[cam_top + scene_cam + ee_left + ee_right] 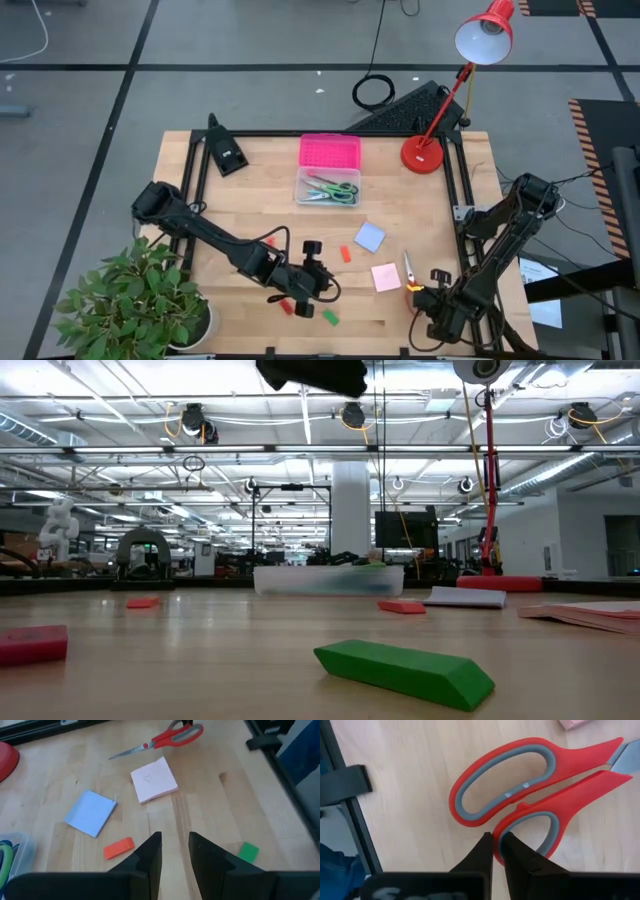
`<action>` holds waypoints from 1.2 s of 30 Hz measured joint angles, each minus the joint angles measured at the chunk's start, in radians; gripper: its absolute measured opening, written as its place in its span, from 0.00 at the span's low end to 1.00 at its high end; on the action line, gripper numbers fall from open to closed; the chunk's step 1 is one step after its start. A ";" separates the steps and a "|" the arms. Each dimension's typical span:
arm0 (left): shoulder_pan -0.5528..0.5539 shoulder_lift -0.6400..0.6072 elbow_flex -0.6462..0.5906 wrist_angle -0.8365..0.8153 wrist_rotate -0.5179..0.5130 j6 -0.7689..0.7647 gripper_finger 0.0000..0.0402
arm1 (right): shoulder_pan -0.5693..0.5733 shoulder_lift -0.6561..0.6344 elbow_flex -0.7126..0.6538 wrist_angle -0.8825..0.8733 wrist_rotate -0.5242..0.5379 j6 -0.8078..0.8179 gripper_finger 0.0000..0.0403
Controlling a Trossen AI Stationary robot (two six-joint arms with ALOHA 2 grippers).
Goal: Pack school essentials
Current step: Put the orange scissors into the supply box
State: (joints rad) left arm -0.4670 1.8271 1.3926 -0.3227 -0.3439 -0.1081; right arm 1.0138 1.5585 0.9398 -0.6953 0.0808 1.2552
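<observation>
Red-handled scissors (410,268) lie flat at the table's near right, and my right gripper (420,292) (495,837) is shut at their handles. My left gripper (320,280) (175,842) hovers open above the near middle, with only a narrow gap and bare wood between its fingers. Ahead of it lie a red eraser (119,848), a green eraser (248,852), a blue notepad (90,812) and a pink notepad (154,779). A clear box (327,187) at the middle holds green- and blue-handled scissors. My right gripper has the rim of the scissors' smaller handle loop (496,826) between its fingertips, at the loop's outer end. One finger is outside the loop and the other (517,857) is over its inside. The fingers come from above. The scissors lie flat on the table.
A pink lid (329,152) lies just beyond the box. A red desk lamp (423,153) stands at the far right and a potted plant (140,300) at the near left corner. More red erasers (287,305) (268,242) lie near my left gripper. A black frame (455,200) edges the table.
</observation>
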 joint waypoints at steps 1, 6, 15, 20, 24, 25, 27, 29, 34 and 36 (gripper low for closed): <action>0.000 0.007 -0.001 0.003 0.000 0.012 0.25 | 0.000 0.000 0.000 0.001 0.000 -0.009 0.04; 0.004 0.053 -0.001 0.042 -0.013 0.086 0.25 | 0.000 0.000 0.000 0.004 0.026 -0.078 0.04; 0.006 0.104 0.000 0.090 -0.054 0.116 0.25 | -0.034 0.000 0.001 0.012 0.050 -0.242 0.04; 0.002 0.128 0.000 0.175 -0.026 0.154 0.33 | -0.091 -0.004 0.002 0.024 0.025 -0.356 0.04; 0.004 0.134 0.000 0.209 -0.053 0.203 0.46 | -0.145 -0.039 0.002 0.034 0.020 -0.451 0.04; 0.005 0.136 0.000 0.222 -0.068 0.227 0.49 | -0.160 -0.053 0.002 0.037 0.022 -0.477 0.04; 0.005 0.138 0.000 0.247 -0.106 0.301 0.55 | -0.188 -0.083 0.002 0.044 0.022 -0.527 0.04; 0.005 0.138 0.000 0.283 -0.117 0.384 0.60 | -0.217 -0.111 0.002 0.055 0.022 -0.582 0.04; 0.021 0.137 0.000 0.363 -0.144 0.558 0.65 | -0.282 -0.177 0.002 0.122 0.020 -0.750 0.05; 0.032 0.137 0.000 0.379 -0.153 0.626 0.66 | -0.307 -0.200 0.002 0.145 0.020 -0.815 0.05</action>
State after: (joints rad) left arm -0.4350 1.9644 1.3922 0.0563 -0.4969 0.5180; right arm 0.7068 1.3584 0.9417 -0.5500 0.1004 0.4404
